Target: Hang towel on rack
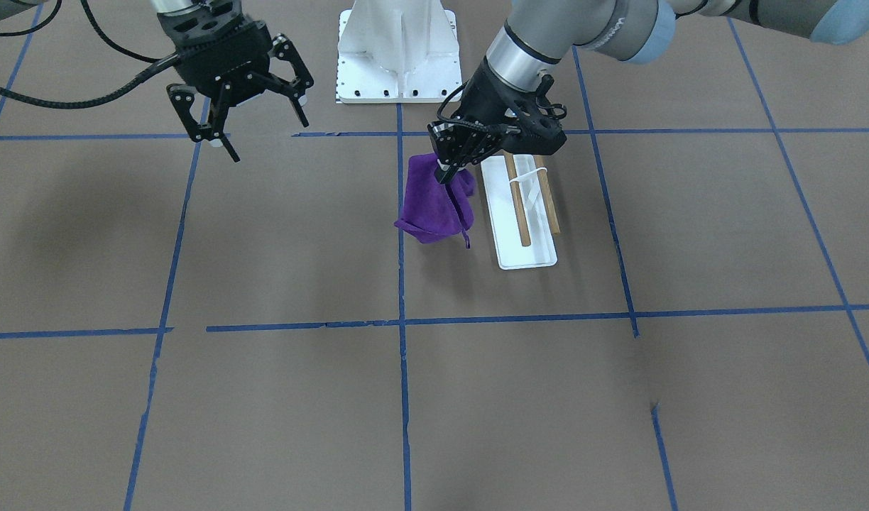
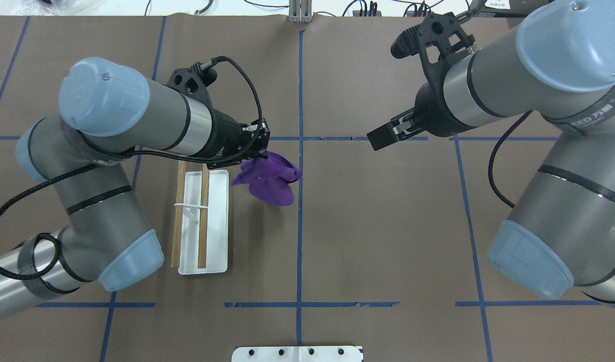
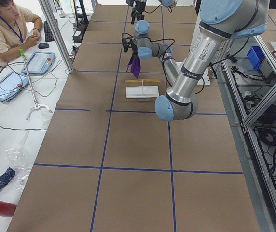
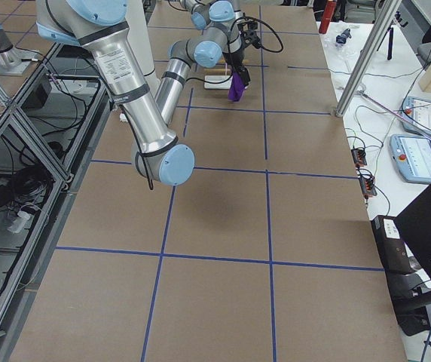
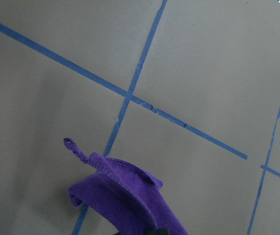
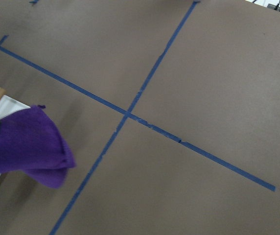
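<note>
- The left gripper [image 1: 446,169] is a little above the middle of the front view. Its two fingers are pinched tight on the top edge of the towel [image 1: 434,207].
- The towel is purple and soft. It hangs down from the gripper in a bunched, folded shape.
- A thin purple string [image 5: 76,149] with a small loop sticks out from the towel's edge. In the left wrist view it is in the lower left.
- The rack [image 1: 528,254] stands on the table [image 1: 278,397], just to the right of the towel in the front view. In the overhead view it is to the left of the towel.
- The rack has a flat white base. Two light-brown wooden bars [image 1: 518,206] run along it side by side. A thin white piece [image 1: 527,177] crosses the bars.
- The towel is beside the rack and not on the bars.
- The bottom of the towel does not touch the table.
- The right gripper [image 1: 268,140] is in the upper left of the front view, well away from the towel and the rack. Its fingers are spread wide and hold nothing.
- The table is brown, with blue tape lines [image 1: 402,369] that make big squares.
- A big white stand [image 1: 399,57] with bolts sits at the top middle of the front view.
- In the left side view a person [image 3: 5,29] in a tan shirt sits in the upper left.
</note>
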Available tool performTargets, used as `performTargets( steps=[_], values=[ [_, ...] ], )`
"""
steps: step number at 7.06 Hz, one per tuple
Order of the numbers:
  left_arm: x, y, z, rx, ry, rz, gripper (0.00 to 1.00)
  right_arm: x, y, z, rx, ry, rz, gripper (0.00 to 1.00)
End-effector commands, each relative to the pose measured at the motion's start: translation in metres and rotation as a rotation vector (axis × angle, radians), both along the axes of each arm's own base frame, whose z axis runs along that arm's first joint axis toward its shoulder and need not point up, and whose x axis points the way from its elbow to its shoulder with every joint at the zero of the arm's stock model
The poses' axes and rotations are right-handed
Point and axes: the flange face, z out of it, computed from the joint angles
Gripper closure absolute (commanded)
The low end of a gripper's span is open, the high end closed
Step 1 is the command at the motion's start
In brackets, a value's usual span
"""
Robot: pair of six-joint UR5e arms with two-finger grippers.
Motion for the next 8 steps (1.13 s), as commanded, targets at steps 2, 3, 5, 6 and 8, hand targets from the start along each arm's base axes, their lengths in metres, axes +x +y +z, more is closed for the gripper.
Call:
performTargets(
  steps=[2,3,5,6,8],
  values=[
    [-0.06,0.006,0.092,0.293,-0.203,0.103,1.0,0.021,-0.035,0.097,-0.011,0.18,-0.064,0.0],
    [-0.072,0.001,0.119,0.376,-0.274,0.142,1.0,0.03,-0.038,0.111,-0.015,0.202,-0.067,0.0],
    [-0.081,0.002,0.151,0.421,-0.338,0.186,1.0,0.035,-0.038,0.121,-0.016,0.218,-0.073,0.0],
    [-0.079,0.0,0.157,0.442,-0.353,0.202,1.0,0.035,-0.038,0.121,-0.016,0.218,-0.073,0.0],
    [-0.08,0.002,0.164,0.459,-0.368,0.221,1.0,0.036,-0.039,0.121,-0.016,0.218,-0.071,0.0]
  ],
)
